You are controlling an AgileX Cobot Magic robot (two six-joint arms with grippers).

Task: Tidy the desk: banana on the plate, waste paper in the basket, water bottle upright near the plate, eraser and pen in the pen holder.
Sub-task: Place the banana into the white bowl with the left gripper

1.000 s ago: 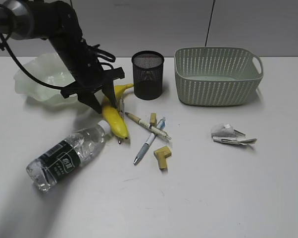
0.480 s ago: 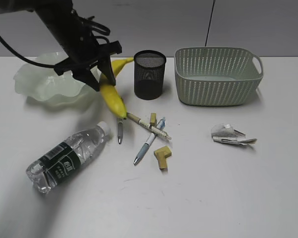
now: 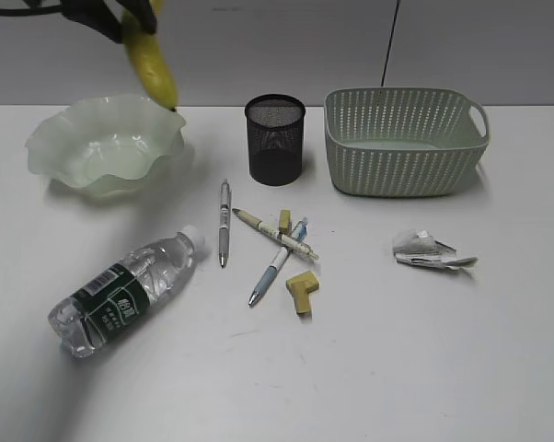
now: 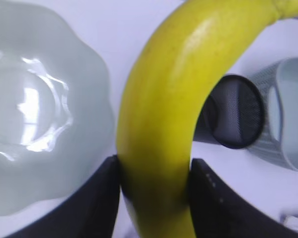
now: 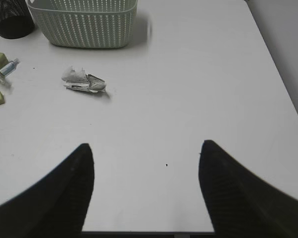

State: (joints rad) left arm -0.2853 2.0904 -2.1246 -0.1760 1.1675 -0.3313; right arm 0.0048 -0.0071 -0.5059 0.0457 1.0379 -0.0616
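While our left gripper (image 4: pixel 154 191) clamps the banana (image 3: pixel 151 66) above the plate (image 3: pixel 75 170), our right gripper (image 5: pixel 146 191) idles open; waste paper (image 3: pixel 429 250), water bottle (image 3: pixel 125 290), pens and erasers await us.

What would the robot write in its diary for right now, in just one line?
left gripper: shut on banana, lifted above plate | right gripper: open, empty | water bottle: lying down | waste paper: on desk

Bare desk (image 3: pixel 424 368) lies open around the waste paper (image 3: pixel 431 250); pens (image 3: pixel 259 241) crowd the middle.
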